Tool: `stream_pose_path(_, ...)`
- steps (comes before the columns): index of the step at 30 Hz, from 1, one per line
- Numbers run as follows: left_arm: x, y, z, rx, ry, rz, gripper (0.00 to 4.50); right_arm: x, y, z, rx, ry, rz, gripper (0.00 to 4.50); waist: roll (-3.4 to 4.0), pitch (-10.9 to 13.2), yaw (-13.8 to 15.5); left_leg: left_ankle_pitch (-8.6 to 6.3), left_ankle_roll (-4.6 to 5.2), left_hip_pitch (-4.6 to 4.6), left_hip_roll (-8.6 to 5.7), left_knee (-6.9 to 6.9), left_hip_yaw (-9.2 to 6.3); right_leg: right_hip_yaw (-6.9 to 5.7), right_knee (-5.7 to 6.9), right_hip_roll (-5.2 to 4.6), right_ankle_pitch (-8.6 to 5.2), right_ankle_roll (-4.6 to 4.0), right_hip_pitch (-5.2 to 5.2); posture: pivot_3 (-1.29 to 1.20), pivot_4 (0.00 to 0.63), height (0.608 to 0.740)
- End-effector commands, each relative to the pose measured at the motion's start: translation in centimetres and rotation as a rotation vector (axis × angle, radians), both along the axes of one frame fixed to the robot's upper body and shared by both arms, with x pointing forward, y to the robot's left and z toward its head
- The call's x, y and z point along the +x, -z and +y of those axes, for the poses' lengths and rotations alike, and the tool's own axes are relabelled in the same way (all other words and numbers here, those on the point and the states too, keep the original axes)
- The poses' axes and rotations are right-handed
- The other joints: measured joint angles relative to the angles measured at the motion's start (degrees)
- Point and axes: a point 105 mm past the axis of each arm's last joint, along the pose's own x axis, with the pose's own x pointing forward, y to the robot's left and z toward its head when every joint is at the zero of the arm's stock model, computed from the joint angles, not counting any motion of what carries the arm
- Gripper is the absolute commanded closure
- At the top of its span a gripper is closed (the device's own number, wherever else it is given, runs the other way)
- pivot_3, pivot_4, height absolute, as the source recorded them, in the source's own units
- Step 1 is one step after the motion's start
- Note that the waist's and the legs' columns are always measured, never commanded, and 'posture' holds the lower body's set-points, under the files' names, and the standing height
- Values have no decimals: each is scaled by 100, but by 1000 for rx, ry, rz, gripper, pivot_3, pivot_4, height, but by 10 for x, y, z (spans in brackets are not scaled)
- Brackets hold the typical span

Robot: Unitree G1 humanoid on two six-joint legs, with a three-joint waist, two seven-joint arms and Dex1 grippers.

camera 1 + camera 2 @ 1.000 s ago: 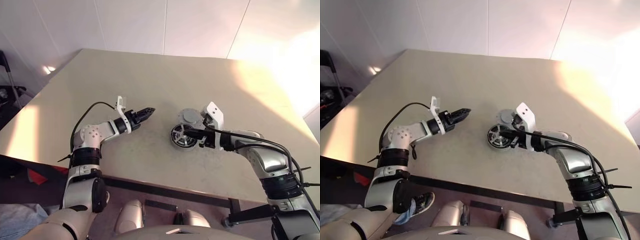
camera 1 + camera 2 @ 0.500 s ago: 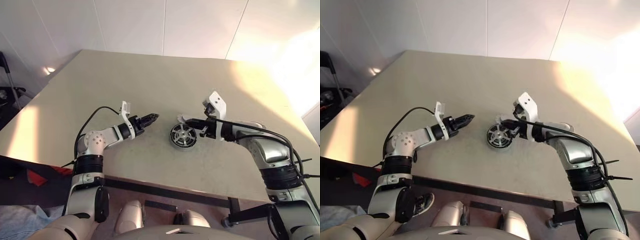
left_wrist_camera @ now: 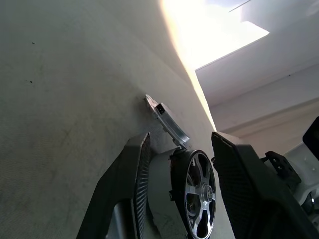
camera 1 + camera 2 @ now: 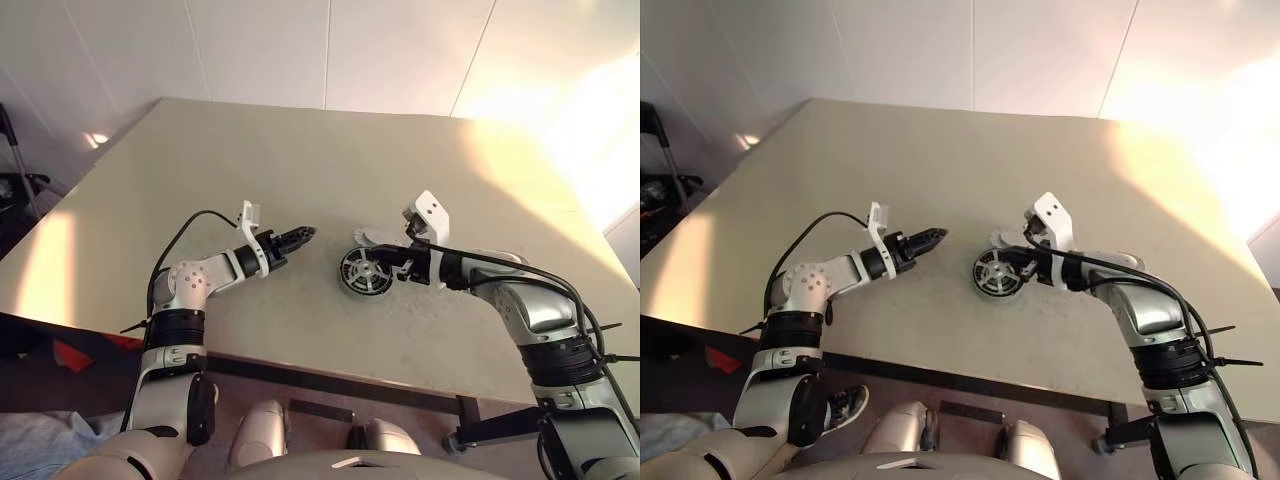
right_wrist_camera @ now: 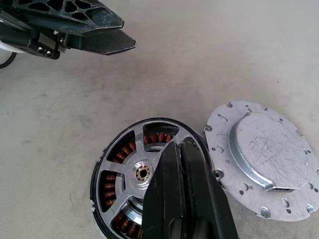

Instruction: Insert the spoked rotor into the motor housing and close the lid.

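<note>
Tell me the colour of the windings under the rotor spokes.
Reddish copper, clearest in the right wrist view, between the rotor's silvery spokes.

motor housing (image 5: pixel 130 209) windings — mostly behind spoked rotor (image 5: pixel 142 172)

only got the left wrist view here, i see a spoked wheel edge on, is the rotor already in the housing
Observer: Yes. In the right wrist view the spoked rotor sits inside the motor housing, copper windings showing between its spokes.
Operator: is the lid on
Observer: No. The lid lies tilted, its far edge on the table and its near edge propped against the housing.
Operator: right gripper holding anything
Observer: No. The right gripper is shut and empty, its tips over the rotor.
</note>
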Motion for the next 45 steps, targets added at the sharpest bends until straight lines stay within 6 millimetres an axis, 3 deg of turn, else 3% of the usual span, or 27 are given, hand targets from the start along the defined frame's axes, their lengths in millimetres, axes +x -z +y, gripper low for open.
stream_pose_path(1, 3, -12, -1, -6, 4, -44, 2434, -1, 10, 3, 4, 8, 27, 4500, 0, 0, -2, 0, 0, 0, 0, 0, 0, 0, 0, 0, 0, 0, 0, 0, 0, 740)
stream_pose_path(7, 3, -9, -1, 0, 6, -42, 2434, 2, 30, 0, 0, 48, 80, 4500, -1, -1, -11, -1, 0, 12, 0, 0, 0, 0, -1, 0, 0, 0, 11, 0, 0, 740)
stream_pose_path(10, 3, -9, -1, 1, 9, -43, 2434, 1, 30, 0, 7, 45, 80, 4500, -1, -2, -16, 0, -1, 44, 0, 0, 0, 0, -2, 0, -7, 13, 39, 0, 0, 740)
stream_pose_path(14, 4, -10, -3, 2, 13, -46, 2434, -1, 19, 2, 20, 26, 45, 4500, -2, -2, -23, 3, -6, 50, 0, 0, 0, 0, -1, -1, -20, 38, 44, 0, 0, 740)
stream_pose_path(20, 4, -9, -4, 0, 16, -47, 2434, 8, -25, -1, 95, 38, -59, 4500, -1, -1, -22, 2, -5, 24, 0, -3, 0, 1, -1, 0, 1, 2, 23, 0, 0, 740)
stream_pose_path(24, 3, -8, -5, -2, 17, -45, 2434, 35, -45, -30, 158, 211, -74, 4500, 0, -1, -23, 3, -5, 2, -1, -2, 0, 1, 0, 0, 2, -1, 0, 0, 0, 740)
stream_pose_path(29, 2, -6, -5, 0, 19, -44, 2434, 59, -36, -79, 95, 439, -51, 4500, -1, -1, 7, 12, -20, 5, -2, -2, 1, 1, 0, 0, 2, -1, 4, 0, 0, 740)
stream_pose_path(32, 2, -5, -4, 5, 19, -46, 2434, 46, -26, -90, -85, 350, -108, 4500, 1, 0, 26, 12, -20, -9, -5, -2, 1, 1, -2, -1, 2, -1, -5, 0, 0, 740)
stream_pose_path(36, 2, -4, -2, 9, 18, -47, 2434, 21, -26, -97, -181, 205, -149, 4500, 1, 0, 20, 6, 0, -29, -4, -1, 1, 1, -2, -1, -3, 8, -19, 0, 0, 740)
stream_pose_path(41, 2, -1, -5, 19, 25, -45, 2434, 15, -26, -93, -214, 137, -185, 4500, 2, -1, -64, 6, 25, -15, -3, 1, 1, 2, 0, -1, -3, 7, -13, 0, 0, 740)
stream_pose_path(45, 2, -3, -7, 25, 30, -52, 2434, 23, -13, -85, -273, 127, -212, 4500, 1, 0, -112, -2, 7, 15, -3, 2, 1, 2, -1, -1, -4, 9, 15, 0, 0, 740)
